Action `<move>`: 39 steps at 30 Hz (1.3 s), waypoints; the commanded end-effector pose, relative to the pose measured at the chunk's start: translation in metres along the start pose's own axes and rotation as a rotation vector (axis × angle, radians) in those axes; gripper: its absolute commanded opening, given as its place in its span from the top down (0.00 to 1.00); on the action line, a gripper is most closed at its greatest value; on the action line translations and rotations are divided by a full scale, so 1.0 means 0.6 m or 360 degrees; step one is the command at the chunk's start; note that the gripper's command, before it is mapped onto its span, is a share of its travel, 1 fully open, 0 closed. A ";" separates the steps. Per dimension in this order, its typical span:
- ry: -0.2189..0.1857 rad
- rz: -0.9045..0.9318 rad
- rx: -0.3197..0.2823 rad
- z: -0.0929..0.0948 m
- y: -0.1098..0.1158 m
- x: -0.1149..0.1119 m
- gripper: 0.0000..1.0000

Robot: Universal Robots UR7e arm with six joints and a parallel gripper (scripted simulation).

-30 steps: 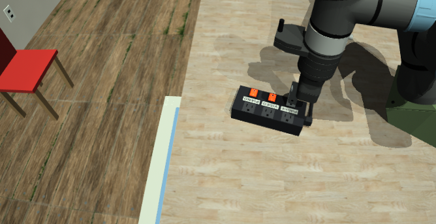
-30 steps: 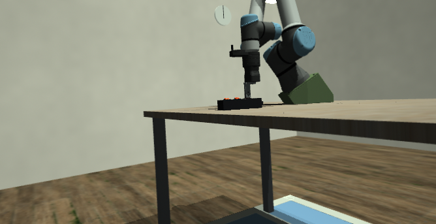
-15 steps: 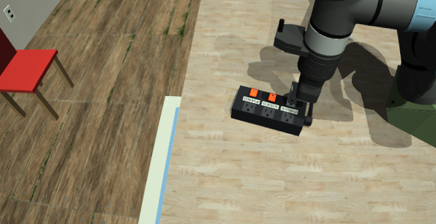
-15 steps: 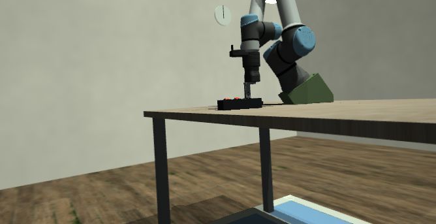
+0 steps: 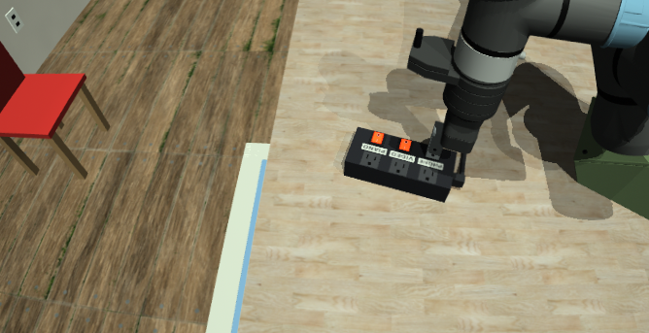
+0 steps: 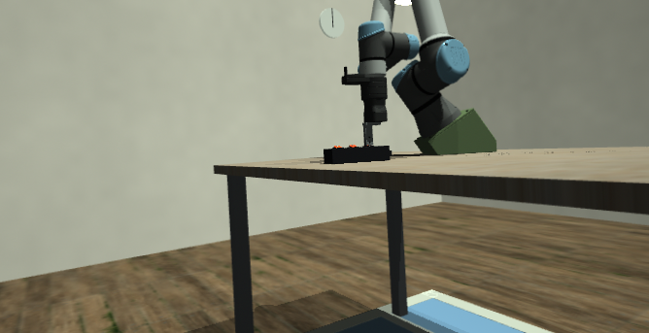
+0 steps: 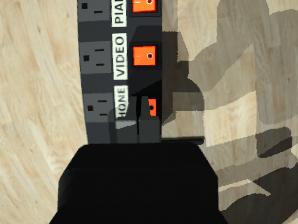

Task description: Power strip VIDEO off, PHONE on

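A black power strip point(image 5: 400, 163) lies flat on the wooden table, right way up, with three outlets labelled PIANO, VIDEO and PHONE. The PIANO switch point(image 7: 144, 3) and the VIDEO switch point(image 7: 144, 55) show as full orange squares. The PHONE switch point(image 7: 152, 107) shows only a narrow orange sliver beside my fingers. My gripper point(image 5: 433, 152) is shut and empty, pointing straight down, with its tips on or just above the PHONE switch. It also shows in the wrist view point(image 7: 141, 115) and in the side view point(image 6: 367, 141). The gripper body hides the strip's near end in the wrist view.
The arm's green base point(image 5: 613, 172) stands at the table's right side. A red chair point(image 5: 41, 109) stands on the floor at the left. A pale mat with a blue stripe point(image 5: 240, 240) lies along the table's left edge.
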State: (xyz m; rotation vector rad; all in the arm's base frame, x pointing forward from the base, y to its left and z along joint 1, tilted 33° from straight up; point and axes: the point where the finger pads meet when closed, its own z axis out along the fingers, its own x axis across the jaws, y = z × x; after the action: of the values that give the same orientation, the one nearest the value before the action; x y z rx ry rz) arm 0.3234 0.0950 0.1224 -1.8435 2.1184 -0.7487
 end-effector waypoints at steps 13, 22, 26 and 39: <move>-0.0001 0.0001 -0.0004 0.002 0.000 0.000 1.00; -0.0001 0.0001 -0.0004 0.003 0.000 0.000 1.00; -0.0001 0.0001 -0.0004 0.003 0.000 0.000 1.00; -0.0001 0.0001 -0.0004 -0.009 0.000 0.000 1.00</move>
State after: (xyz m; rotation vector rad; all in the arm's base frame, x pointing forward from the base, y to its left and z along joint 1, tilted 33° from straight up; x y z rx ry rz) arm 0.3230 0.0955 0.1235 -1.8434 2.1180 -0.7477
